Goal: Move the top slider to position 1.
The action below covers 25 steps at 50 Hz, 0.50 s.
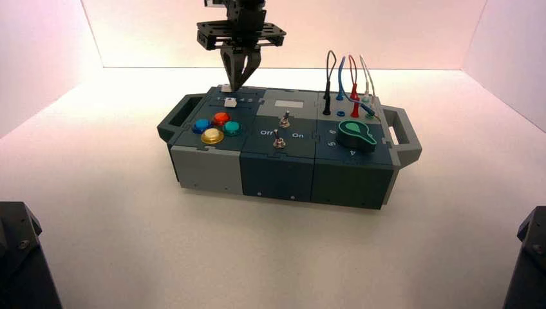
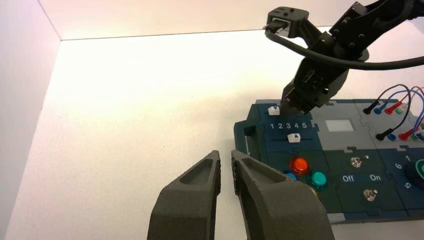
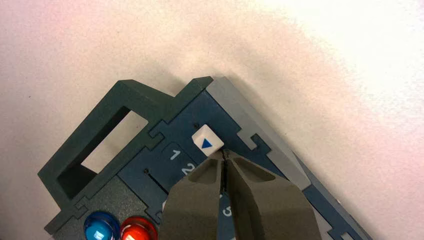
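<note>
Two white sliders, four round buttons – right gripper [image 3: 224, 153] points down at the box's [image 1: 283, 167] far left, closed, empty, tips right beside the top slider [image 3: 207, 140], near the "1" [image 3: 175, 154] – left gripper [image 2: 225, 152] idles left of it, slightly open

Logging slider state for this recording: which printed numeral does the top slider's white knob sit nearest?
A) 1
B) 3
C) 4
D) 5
A: the white knob of the top slider sits beside the printed 1, with the right gripper's closed fingertips against the knob's other side.
</note>
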Each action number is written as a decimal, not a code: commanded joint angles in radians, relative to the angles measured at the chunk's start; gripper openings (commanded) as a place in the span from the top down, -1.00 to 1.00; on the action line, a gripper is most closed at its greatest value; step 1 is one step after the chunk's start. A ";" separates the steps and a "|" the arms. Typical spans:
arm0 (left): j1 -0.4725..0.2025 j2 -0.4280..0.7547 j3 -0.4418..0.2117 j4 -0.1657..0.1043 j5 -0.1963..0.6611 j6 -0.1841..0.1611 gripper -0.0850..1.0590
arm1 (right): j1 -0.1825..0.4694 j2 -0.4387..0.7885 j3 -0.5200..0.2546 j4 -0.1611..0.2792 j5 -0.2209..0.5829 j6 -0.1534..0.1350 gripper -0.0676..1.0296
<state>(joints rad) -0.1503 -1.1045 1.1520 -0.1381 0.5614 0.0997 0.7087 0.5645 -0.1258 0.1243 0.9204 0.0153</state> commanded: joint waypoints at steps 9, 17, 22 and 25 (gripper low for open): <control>0.003 0.020 -0.018 0.000 -0.006 0.002 0.58 | 0.011 -0.006 -0.084 0.025 0.020 -0.002 0.92; 0.003 0.025 -0.018 0.000 -0.005 0.002 0.58 | 0.011 -0.014 -0.091 0.021 0.046 -0.002 0.92; 0.003 0.032 -0.018 0.000 -0.005 0.002 0.58 | 0.012 -0.031 -0.067 0.025 0.078 -0.002 0.92; 0.003 0.041 -0.020 0.000 -0.005 0.002 0.58 | 0.018 -0.049 -0.051 0.025 0.084 -0.002 0.92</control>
<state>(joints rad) -0.1503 -1.0845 1.1505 -0.1381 0.5630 0.0997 0.7133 0.5829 -0.1764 0.1411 0.9956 0.0169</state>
